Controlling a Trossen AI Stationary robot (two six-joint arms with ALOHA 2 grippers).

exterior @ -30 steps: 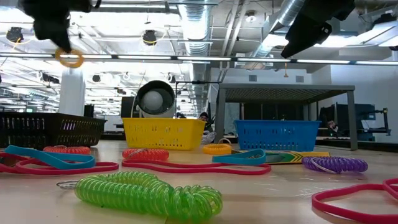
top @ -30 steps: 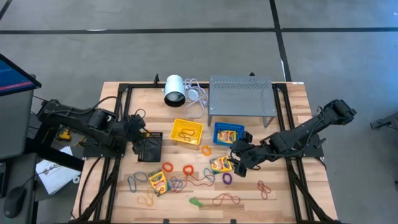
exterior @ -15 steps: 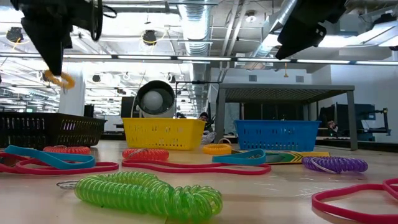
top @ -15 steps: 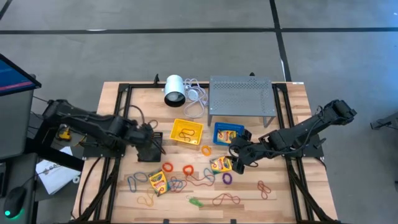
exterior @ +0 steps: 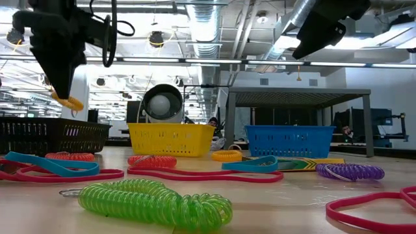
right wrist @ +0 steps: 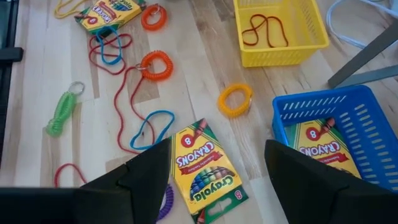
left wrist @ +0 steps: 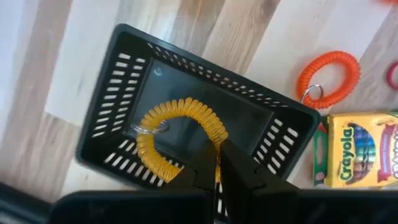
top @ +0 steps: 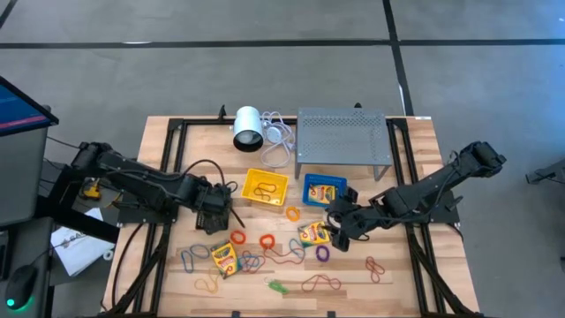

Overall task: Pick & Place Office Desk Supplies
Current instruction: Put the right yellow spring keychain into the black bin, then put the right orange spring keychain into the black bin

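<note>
Left wrist view: left tool (left wrist: pixel 217 163) clamps yellow coil (left wrist: pixel 179 132) over black tray (left wrist: pixel 186 118).
Right tool (right wrist: pixel 214 165): open, above crayons (right wrist: pixel 205 171).
Next: release coil.

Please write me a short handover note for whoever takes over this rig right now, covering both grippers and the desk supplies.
Left gripper: shut on the yellow coil ring, held above the black basket; not released yet.
Right gripper: open, empty, hovering over the loose crayon box near the blue basket.
Done: one crayon box lies in the blue basket; a red rubber band lies in the yellow basket.
Left: drop the yellow coil ring, then sort the second loose crayon box, the orange, purple and green coils and the rubber bands spread over the table.
</note>
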